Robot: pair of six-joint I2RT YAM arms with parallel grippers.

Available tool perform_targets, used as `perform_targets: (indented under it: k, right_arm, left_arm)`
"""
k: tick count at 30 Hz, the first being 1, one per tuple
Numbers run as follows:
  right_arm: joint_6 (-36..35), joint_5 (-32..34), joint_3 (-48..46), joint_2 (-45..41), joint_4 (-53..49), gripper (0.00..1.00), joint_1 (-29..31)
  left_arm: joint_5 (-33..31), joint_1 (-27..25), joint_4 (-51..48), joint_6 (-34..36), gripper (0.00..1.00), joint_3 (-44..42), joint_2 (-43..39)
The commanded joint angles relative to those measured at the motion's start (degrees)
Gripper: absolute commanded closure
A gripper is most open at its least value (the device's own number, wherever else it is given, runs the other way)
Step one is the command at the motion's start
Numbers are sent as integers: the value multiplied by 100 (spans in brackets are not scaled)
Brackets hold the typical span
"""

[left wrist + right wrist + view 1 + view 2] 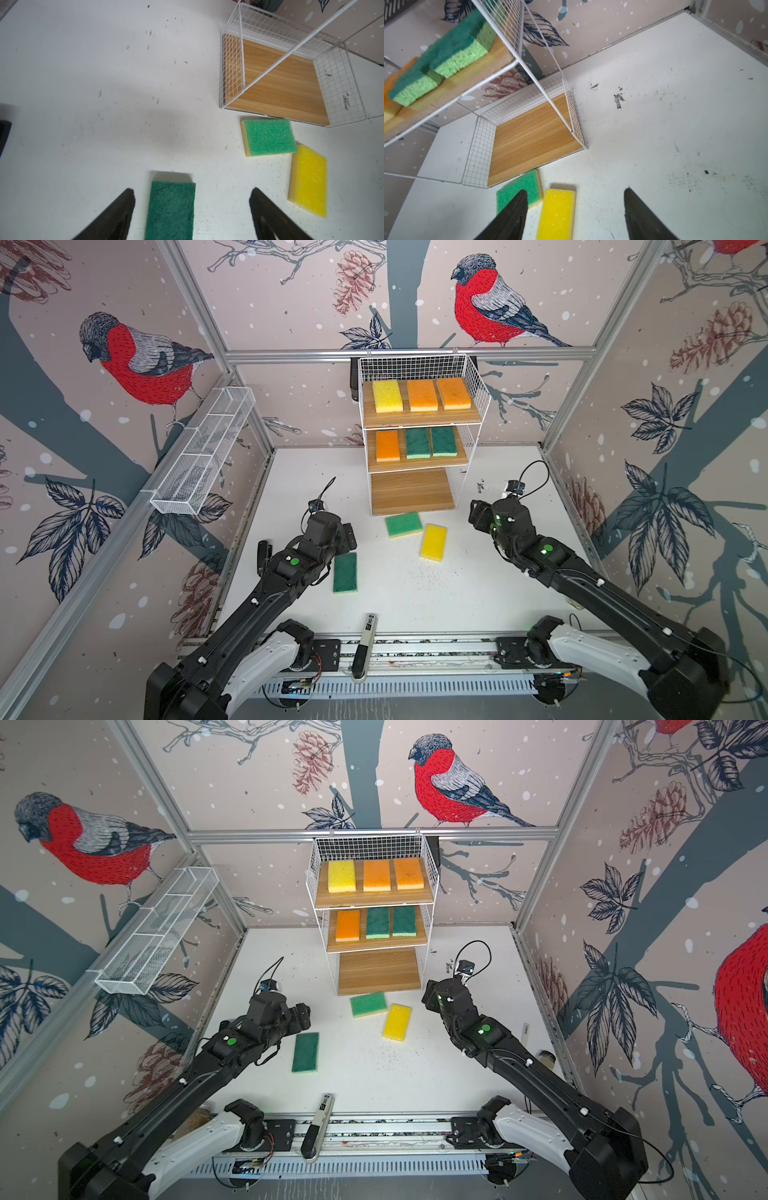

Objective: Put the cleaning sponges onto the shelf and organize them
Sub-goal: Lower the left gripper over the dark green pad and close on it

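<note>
The shelf [411, 491] stands at the back of the white table, its bottom board bare. One yellow [387, 396] and two orange sponges fill the top tier. An orange [387, 445] and two dark green sponges sit on the middle tier. On the table lie a light green sponge [403, 524], a yellow sponge [433, 542] and a dark green sponge [345, 572]. My left gripper [192, 190] is open above the dark green sponge [170, 209]. My right gripper [576, 190] is open in the air to the right of the yellow sponge [556, 214], holding nothing.
A long white mesh basket [203, 452] hangs on the left wall rail. A black-and-white pen-like tool [365, 645] lies across the front rail. Dark specks dot the table [415, 597] in front of the loose sponges.
</note>
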Motion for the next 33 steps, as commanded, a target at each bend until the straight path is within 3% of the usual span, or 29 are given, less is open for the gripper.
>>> perform_targets:
  k: [1, 10, 16, 22, 33]
  right_arm:
    - [69, -384, -120, 85, 219, 25, -1]
    - [96, -559, -102, 423, 263, 18, -16]
    - [27, -757, -132, 511, 358, 17, -140]
    - [43, -1079, -287, 526, 500, 16, -341]
    - [59, -1329, -425, 528, 574, 15, -696]
  left_arm:
    - [16, -121, -501, -320, 12, -70, 29]
    - [-300, -1197, -1247, -1500, 6, -252, 417]
    - [88, -1263, -1153, -2067, 6, -694, 485]
    - [524, -1276, -604, -2113, 5, -1174, 268]
    - [413, -1474, -328, -2087, 5, -1289, 861]
